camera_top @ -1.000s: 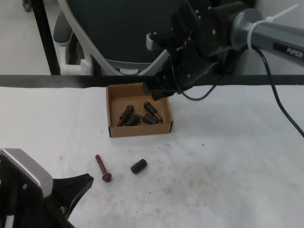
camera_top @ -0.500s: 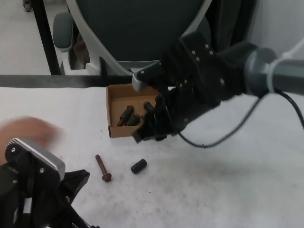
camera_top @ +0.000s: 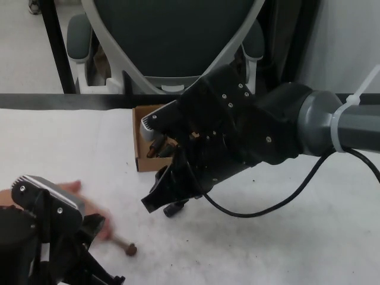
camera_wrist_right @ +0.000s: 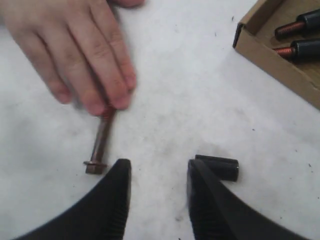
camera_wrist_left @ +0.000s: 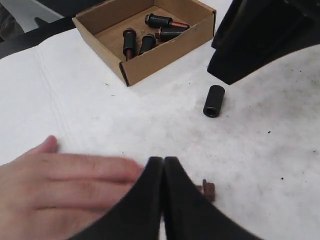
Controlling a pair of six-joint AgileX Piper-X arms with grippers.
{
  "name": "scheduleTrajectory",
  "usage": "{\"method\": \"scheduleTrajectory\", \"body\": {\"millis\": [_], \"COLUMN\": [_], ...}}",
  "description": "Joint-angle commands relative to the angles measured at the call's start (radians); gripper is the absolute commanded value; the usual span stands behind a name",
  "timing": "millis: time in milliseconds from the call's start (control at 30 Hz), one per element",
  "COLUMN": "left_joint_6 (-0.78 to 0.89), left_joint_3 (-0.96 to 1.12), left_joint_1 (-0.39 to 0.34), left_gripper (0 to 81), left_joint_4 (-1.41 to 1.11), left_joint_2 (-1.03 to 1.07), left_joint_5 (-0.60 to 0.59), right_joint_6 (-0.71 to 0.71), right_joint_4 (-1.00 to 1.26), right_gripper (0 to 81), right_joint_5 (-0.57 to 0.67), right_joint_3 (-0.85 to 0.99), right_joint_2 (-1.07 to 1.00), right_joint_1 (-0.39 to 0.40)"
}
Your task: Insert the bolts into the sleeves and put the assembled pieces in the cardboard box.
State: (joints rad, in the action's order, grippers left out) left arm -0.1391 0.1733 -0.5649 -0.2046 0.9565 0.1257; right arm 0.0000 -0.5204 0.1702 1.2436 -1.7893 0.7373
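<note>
Right gripper [camera_wrist_right: 157, 170] is hanging parted over bare bench [camera_wrist_right: 170, 95], bolt [camera_wrist_right: 101, 140] and sleeve [camera_wrist_right: 217, 166] flanking it, a hand [camera_wrist_right: 75, 55] touching the bolt; left gripper [camera_wrist_left: 163, 162] is sitting closed.

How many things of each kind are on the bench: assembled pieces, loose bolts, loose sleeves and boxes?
assembled pieces, all in the box: 4
loose bolt: 1
loose sleeve: 1
box: 1
Total: 7
</note>
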Motion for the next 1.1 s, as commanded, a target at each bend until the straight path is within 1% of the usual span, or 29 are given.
{"method": "scheduleTrajectory", "body": {"millis": [0,100,200,267,400,467,567,767,1067], "left_joint_6": [-0.003,-0.037,-0.064,-0.144,-0.357,-0.427,-0.504,-0.520,-0.602], "left_joint_3": [0.011,0.011,0.016,0.030,0.035,0.035,0.035,0.035,0.095], "left_joint_1": [-0.003,-0.003,-0.001,0.009,0.042,0.049,0.063,0.079,0.085], "left_gripper": [0.8,0.8,0.8,0.0,8.6,11.7,12.3,12.3,12.3], "left_joint_4": [-0.042,-0.063,-0.053,-0.010,0.035,0.051,0.073,0.104,0.112], "left_joint_2": [0.002,0.002,0.002,0.002,0.002,0.002,0.002,0.052,0.193], "left_joint_5": [0.016,0.016,0.016,0.000,-0.109,-0.133,-0.136,-0.231,-0.201], "right_joint_6": [0.000,-0.007,0.018,0.025,0.007,-0.010,-0.027,-0.037,-0.042], "right_joint_4": [-0.030,-0.050,-0.050,-0.052,-0.076,-0.087,-0.094,-0.095,-0.149], "right_gripper": [35.7,35.7,35.7,35.7,35.7,35.7,35.7,35.7,35.7], "right_joint_5": [0.009,0.007,-0.011,-0.011,-0.011,-0.011,-0.011,-0.011,-0.031], "right_joint_3": [-0.001,-0.001,-0.001,-0.001,-0.001,-0.001,-0.001,-0.001,-0.001], "right_joint_2": [0.017,0.017,0.017,0.017,0.017,0.017,0.017,0.017,0.017], "right_joint_1": [0.002,-0.001,-0.001,-0.001,-0.001,-0.001,-0.002,-0.002,-0.011]}}
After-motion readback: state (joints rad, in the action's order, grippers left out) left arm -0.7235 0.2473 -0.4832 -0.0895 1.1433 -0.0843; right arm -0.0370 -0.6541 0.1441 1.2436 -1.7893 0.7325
